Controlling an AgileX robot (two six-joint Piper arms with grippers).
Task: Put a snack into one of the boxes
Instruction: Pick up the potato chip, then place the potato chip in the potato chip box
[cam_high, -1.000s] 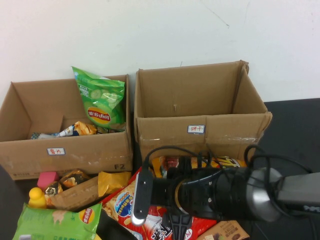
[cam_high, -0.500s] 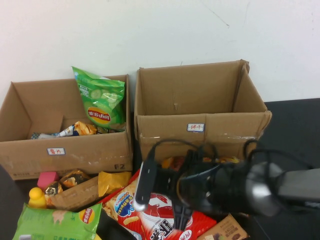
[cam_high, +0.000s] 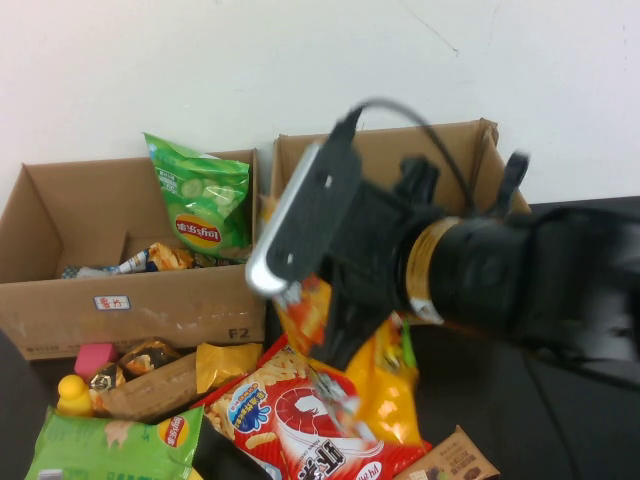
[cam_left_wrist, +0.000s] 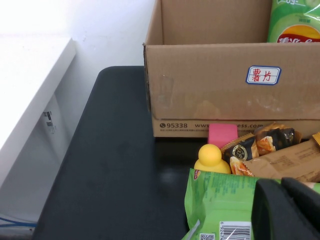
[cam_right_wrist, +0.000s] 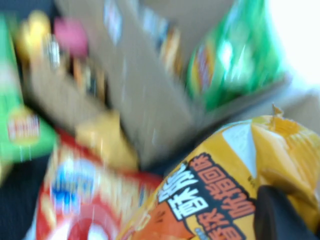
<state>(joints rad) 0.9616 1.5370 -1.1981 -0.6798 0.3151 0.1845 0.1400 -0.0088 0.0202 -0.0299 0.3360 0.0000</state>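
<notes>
My right gripper (cam_high: 342, 312) is raised over the snack pile, in front of the gap between the two boxes, and is shut on a yellow-orange snack bag (cam_high: 385, 385) that hangs from it. In the right wrist view the bag (cam_right_wrist: 215, 190) fills the near part, with one dark finger (cam_right_wrist: 277, 215) pressed on it. The left cardboard box (cam_high: 130, 300) holds a green chips bag (cam_high: 205, 200) and other packets. The right cardboard box (cam_high: 475, 150) is mostly hidden behind the arm. My left gripper (cam_left_wrist: 281, 187) is held well up near a green bag (cam_left_wrist: 220, 200) at the table's left, fingers together.
On the table in front of the boxes lie a red snack bag (cam_high: 300, 420), a green bag (cam_high: 110, 445), a yellow duck (cam_high: 72, 392), a pink block (cam_high: 93, 357), a brown packet (cam_high: 150, 385) and a small brown box (cam_high: 450, 462). A white wall stands behind the boxes.
My right arm has risen from low over the snack pile, lifting the yellow-orange bag off the table toward the boxes. The red bag beneath is now uncovered.
</notes>
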